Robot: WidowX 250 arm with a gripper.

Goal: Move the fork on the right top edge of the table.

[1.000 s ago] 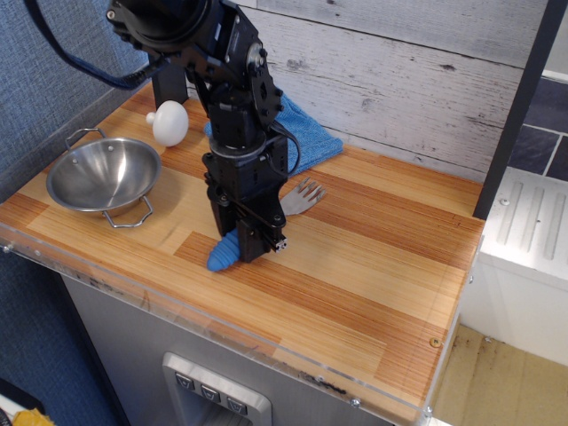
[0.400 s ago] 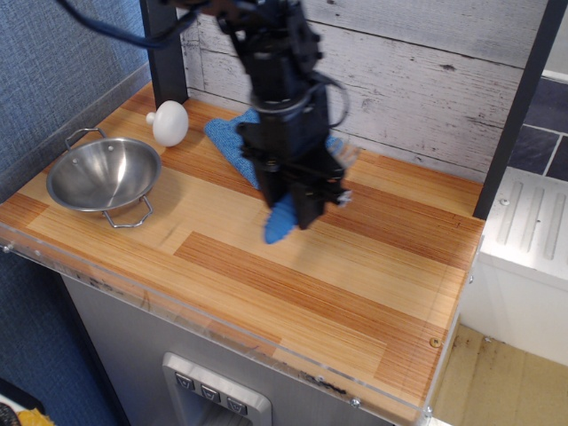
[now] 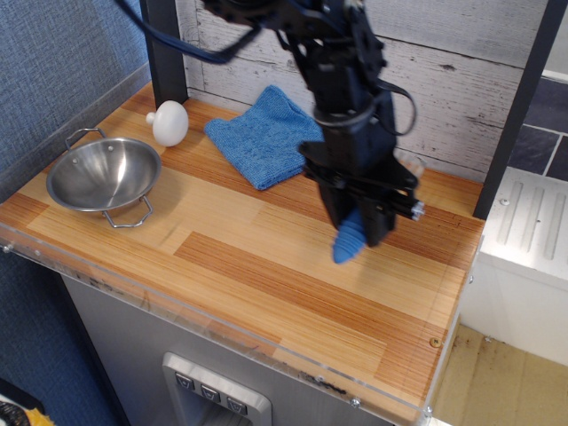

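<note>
My gripper (image 3: 362, 224) is shut on the fork (image 3: 350, 240) and holds it over the right half of the wooden table (image 3: 266, 275). Only the ribbed blue handle end shows below the fingers. The tines are hidden behind the gripper, apart from a blurred pale trace at its upper right. The fork looks lifted a little above the wood, tilted with the handle toward the front.
A blue cloth (image 3: 264, 135) lies at the back middle. A white round object (image 3: 169, 122) sits at the back left. A steel bowl (image 3: 103, 177) with handles stands at the left front. A dark post (image 3: 513, 115) rises at the right back edge. A clear acrylic rim (image 3: 293, 368) runs along the front.
The gripper has carried the fork from the table's middle to the right, uncovering the blue cloth. Bowl, cloth and white object have not moved.
</note>
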